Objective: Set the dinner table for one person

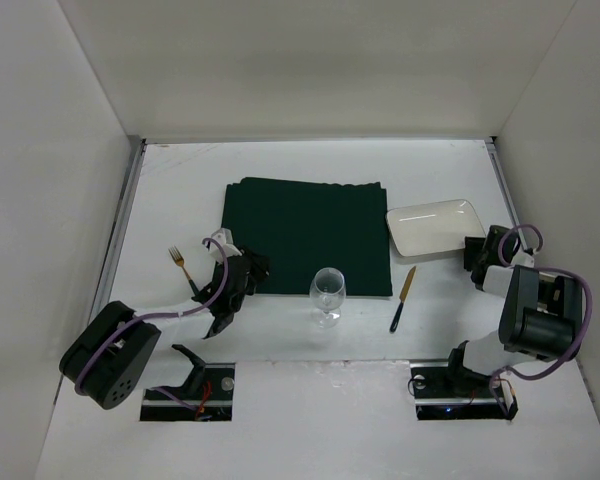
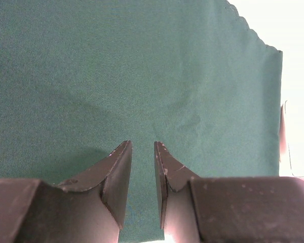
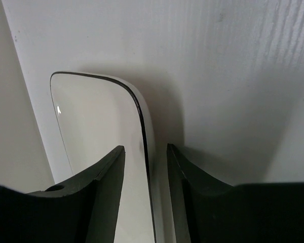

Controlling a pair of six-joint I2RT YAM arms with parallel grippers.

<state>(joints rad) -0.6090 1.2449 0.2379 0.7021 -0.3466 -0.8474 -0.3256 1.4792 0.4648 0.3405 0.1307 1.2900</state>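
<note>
So the dinner table (image 1: 180, 200) is the big white top that everything sits on, and it lies under both sets of jaws here.

The left gripper (image 1: 242, 272) is down low at the near-left corner of the dark green placemat (image 1: 310, 235). In its wrist view the left gripper (image 2: 143, 144) has its jaws a narrow slit apart with nothing in the gap, just the placemat (image 2: 116, 76) showing behind them. The bare dinner table (image 2: 299, 30) only shows past the cloth's far right edge.

The right gripper (image 1: 472, 250) is at the near-right corner of the white rectangular plate (image 1: 435, 228), which sits just off the placemat's right side. Through the right wrist camera, the right gripper (image 3: 145, 147) has its jaws spread, straddling the rim of the plate (image 3: 91, 116), one finger over the dish and one outside it. I honestly can't tell if either pad touches the rim, it's dark in there. The dinner table (image 3: 233, 76) runs on beyond the plate and to the right of the jaws.

There's also a wine glass (image 1: 327, 295) upright just in front of the placemat, a knife (image 1: 402, 298) to its right and a fork (image 1: 183, 270) out to the left.
</note>
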